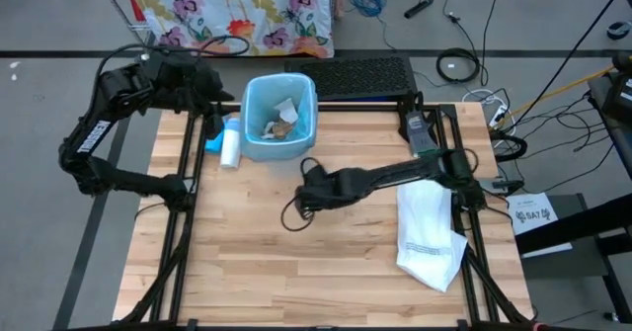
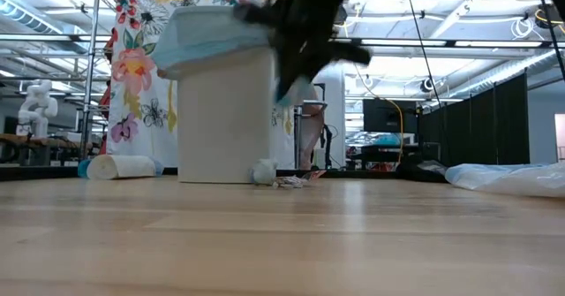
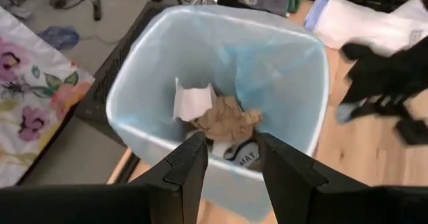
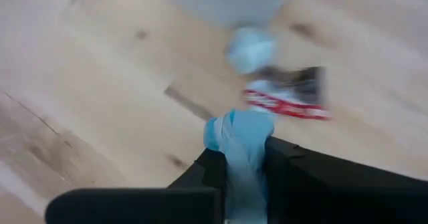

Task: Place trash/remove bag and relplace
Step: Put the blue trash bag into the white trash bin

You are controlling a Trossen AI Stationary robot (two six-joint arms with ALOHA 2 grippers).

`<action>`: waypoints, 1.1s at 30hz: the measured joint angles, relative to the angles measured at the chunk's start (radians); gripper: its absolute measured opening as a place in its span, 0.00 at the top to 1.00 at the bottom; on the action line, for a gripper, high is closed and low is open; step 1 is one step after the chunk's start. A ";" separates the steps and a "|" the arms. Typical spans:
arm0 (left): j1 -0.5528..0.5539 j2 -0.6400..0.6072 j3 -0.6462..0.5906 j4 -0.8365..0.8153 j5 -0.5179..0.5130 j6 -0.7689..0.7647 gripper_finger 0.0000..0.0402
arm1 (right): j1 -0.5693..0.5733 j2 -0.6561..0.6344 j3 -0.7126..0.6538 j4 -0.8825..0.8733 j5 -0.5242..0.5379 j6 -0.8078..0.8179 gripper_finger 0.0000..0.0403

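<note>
Trash scrap [image 4: 246, 140], light blue, clenched in right gripper [image 4: 244, 160] mid-tabletop for carrying to the lined bin [image 1: 280, 117] at the far edge; left gripper [image 3: 227, 158] hovers released over the bin's rim

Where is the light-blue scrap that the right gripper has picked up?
The light-blue scrap is pinched in the right gripper, above the table just in front of the bin, near its front right corner in the high view.

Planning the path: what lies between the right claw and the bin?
A pale-blue crumpled scrap and a red-and-black wrapper, shown in the right wrist view.
</note>
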 joint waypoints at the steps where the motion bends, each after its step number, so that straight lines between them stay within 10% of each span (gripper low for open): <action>1: 0.001 0.009 0.000 0.007 0.000 0.011 0.65 | 0.005 -0.032 0.000 -0.037 0.021 0.024 0.93; 13: 0.097 -0.002 -0.139 0.093 0.285 0.182 0.65 | -0.011 -0.292 0.041 -0.150 0.154 0.020 0.94; 27: 0.190 -0.059 -0.263 0.112 0.397 0.198 0.65 | -0.134 -0.102 0.493 0.213 0.212 -0.562 0.94; 33: 0.189 -0.089 -0.263 0.114 0.396 0.198 0.65 | -0.223 -0.020 0.498 0.397 0.074 -0.735 0.87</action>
